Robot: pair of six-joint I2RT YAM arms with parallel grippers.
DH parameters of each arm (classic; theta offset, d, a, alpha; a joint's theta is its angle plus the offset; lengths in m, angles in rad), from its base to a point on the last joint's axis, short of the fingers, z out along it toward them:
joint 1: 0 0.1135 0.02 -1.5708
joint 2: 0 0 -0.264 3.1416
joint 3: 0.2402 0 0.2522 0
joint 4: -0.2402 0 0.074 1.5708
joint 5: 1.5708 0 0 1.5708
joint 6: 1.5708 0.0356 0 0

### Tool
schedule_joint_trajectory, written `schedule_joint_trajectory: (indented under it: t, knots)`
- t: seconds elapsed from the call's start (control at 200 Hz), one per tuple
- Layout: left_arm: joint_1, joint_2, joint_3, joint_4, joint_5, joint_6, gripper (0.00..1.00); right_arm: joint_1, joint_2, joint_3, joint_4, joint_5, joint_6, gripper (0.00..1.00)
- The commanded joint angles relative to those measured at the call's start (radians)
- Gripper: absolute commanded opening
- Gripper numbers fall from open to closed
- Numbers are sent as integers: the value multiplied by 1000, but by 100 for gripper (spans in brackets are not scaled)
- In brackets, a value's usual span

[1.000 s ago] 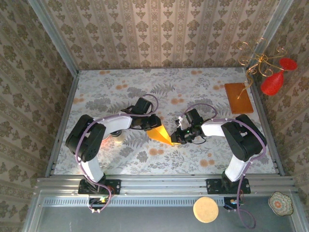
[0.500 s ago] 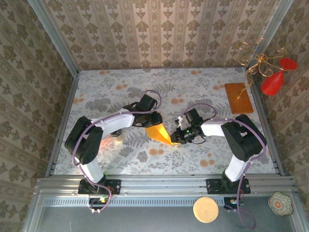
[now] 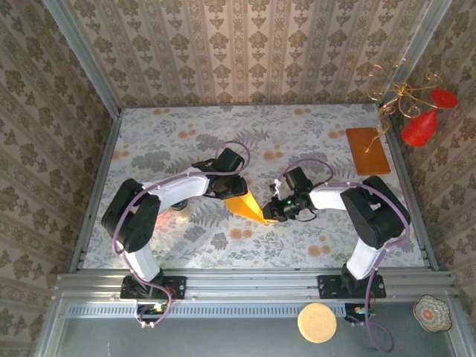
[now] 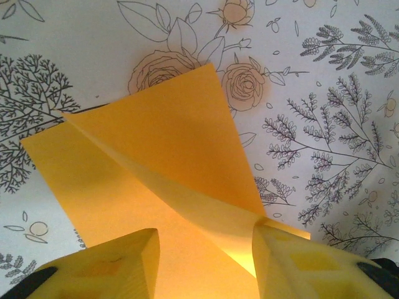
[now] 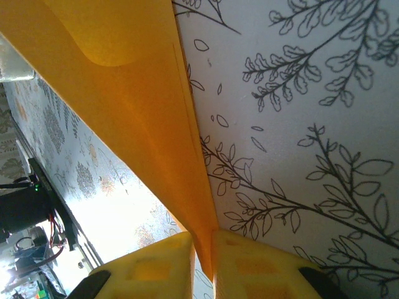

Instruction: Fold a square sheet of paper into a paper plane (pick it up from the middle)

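Observation:
The square sheet of paper (image 3: 245,206), bright orange-yellow and folded to a pointed wedge, lies in the middle of the floral table. My right gripper (image 3: 269,213) is shut on its pointed right end; the right wrist view has the folded edge (image 5: 143,118) pinched between the yellow fingers, gripper (image 5: 202,240). My left gripper (image 3: 232,187) hovers at the paper's wide upper-left end. In the left wrist view its jaws stand apart, gripper (image 4: 206,240), over the paper (image 4: 156,137), whose upper flap curls up beside the right finger (image 4: 293,255).
A brown-orange board (image 3: 367,151) lies at the table's back right, beside a red ornament on gold wire (image 3: 419,128). A small pale object (image 3: 179,213) sits under the left arm. A cork disc (image 3: 317,323) and a patterned dish (image 3: 433,311) rest off the table's front rail.
My left gripper's jaws have spread apart, and its wrist has shifted a little. The right gripper and the paper have stayed put.

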State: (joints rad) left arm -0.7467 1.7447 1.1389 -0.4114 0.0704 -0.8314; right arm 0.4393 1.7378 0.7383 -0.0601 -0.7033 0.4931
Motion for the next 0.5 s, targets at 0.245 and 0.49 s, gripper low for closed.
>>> schedule_joint_trajectory:
  t: [0.245,0.49]
  knots:
    - [-8,14,-7,70,39,35,61,3,31,-5,-74,116,-17,18]
    - [-6,57,13,34,23,28,63,3,32,-3,-78,117,-18,18]
